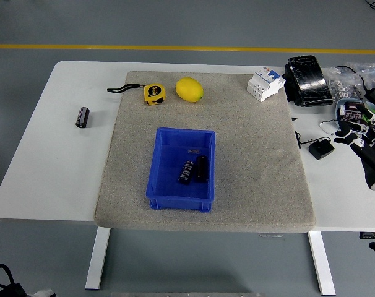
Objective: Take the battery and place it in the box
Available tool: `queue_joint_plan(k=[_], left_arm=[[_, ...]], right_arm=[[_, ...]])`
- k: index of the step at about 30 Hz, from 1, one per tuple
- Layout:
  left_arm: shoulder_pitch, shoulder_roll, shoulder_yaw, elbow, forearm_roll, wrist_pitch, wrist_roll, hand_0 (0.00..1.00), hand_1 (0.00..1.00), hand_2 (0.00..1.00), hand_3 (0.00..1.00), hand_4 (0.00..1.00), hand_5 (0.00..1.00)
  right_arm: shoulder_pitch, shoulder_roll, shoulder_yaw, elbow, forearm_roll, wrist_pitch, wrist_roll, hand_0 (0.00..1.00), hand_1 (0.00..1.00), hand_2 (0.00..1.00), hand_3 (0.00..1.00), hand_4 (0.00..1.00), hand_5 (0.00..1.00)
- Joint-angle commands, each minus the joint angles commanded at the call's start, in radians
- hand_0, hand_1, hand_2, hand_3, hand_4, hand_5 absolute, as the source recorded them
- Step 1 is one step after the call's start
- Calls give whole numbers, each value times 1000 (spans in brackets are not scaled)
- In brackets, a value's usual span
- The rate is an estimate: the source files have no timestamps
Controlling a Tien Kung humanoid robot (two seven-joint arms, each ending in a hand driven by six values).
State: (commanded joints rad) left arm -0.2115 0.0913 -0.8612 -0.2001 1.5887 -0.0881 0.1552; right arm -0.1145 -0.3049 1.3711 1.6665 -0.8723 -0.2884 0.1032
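Observation:
A blue box stands on the grey mat near its front middle, with two dark batteries lying side by side inside. Another dark battery lies alone on the bare white table left of the mat. My right hand hovers at the right edge above the clutter, fingers spread and holding nothing. A bit of the left arm shows at the bottom left corner.
A yellow tape measure and a lemon sit at the mat's back edge. A white circuit breaker, a black wrapped block, a small black adapter and loose parts crowd the table's right side.

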Motion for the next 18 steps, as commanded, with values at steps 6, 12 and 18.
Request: queue_joint_plan(k=[6,12,18], left_arm=[[7,1,1,0,-2,0,0,632,572,638,716,718,701],[10,1,-7,-1,10,-4,1,631,573,639,716,719,701],[11,1,-13,-1,22,-6,0,631,574,640,716,719,702]], right_arm=[[1,-1,-9,-6,84,10,-7,493,479,558,859,860,314],[-1,-2,-8,-10,194,30,-4,592,637,724,833,944,378],[-1,-1,-12,-13,237,48,-4,727,739,796,828,998,512]])
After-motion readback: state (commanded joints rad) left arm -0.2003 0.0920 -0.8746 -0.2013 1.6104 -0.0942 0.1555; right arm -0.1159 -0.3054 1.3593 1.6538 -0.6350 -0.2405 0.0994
